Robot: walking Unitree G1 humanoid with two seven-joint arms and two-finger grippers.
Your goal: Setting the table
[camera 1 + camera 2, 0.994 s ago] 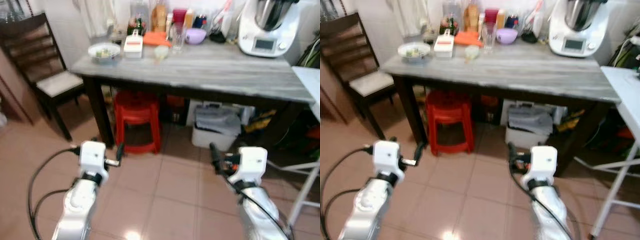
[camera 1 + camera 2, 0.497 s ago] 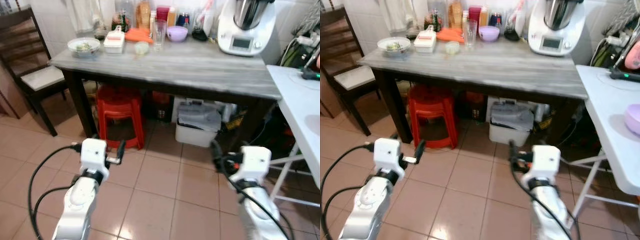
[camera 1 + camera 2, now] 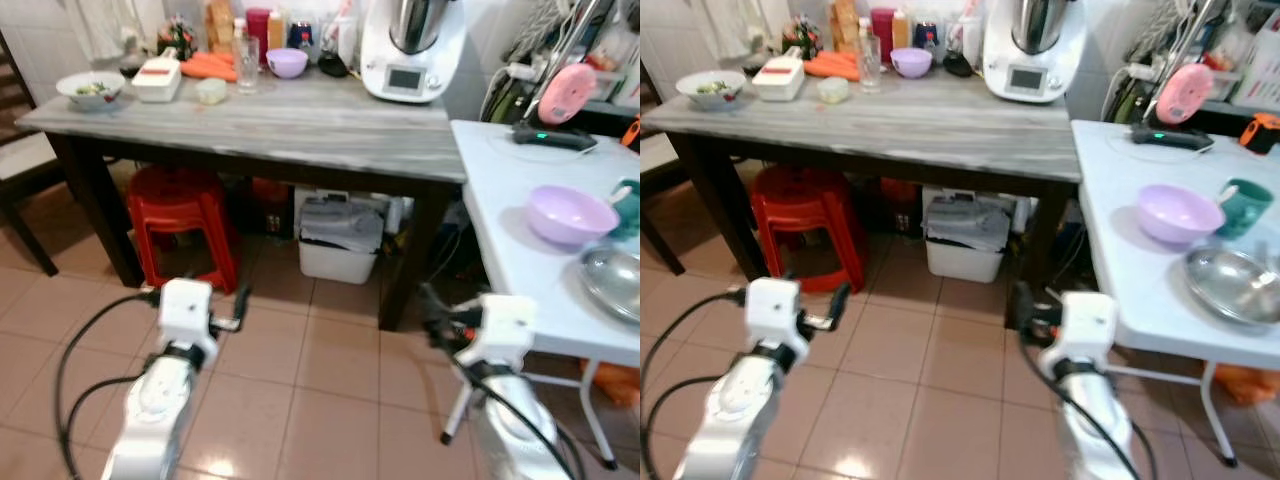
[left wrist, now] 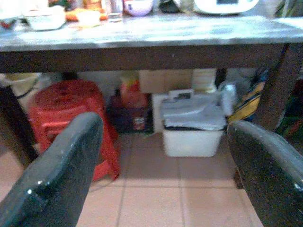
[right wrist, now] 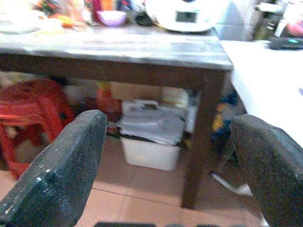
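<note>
1. Held at about table-top height over the tiled floor (image 3: 330,370), the left gripper (image 4: 165,156) holds nothing; its 2 black fingers (image 4: 61,165) stand wide apart in the left wrist view.
2. The right gripper (image 5: 165,156) sits at about the same height in front of the robot, also spread wide and holding nothing.
3. Both grippers are well apart from either table.
4. A grey wooden table (image 3: 300,130) with dark legs stands ahead. Along its far edge are a bowl of food (image 3: 90,88), a small white box with a red label (image 3: 158,78), a clear glass (image 3: 247,72), a purple bowl (image 3: 287,62) and a white kitchen machine (image 3: 412,55).
5. Bottles and jars crowd behind these; they are too blurred to name 1 by 1.
6. Under the grey table are a red plastic stool (image 3: 185,215) and a white bin (image 3: 338,240) with grey cloth on top.
7. A white folding table (image 3: 1140,250) stands to the robot's right, just beside the grey table's right end.
8. On it lie a lilac bowl (image 3: 1178,213), a teal mug (image 3: 1244,205) touching or just beside that bowl, and a shiny metal plate (image 3: 1238,285) nearer the robot.
9. A pink round object (image 3: 1183,92) stands at the white table's far side.
</note>
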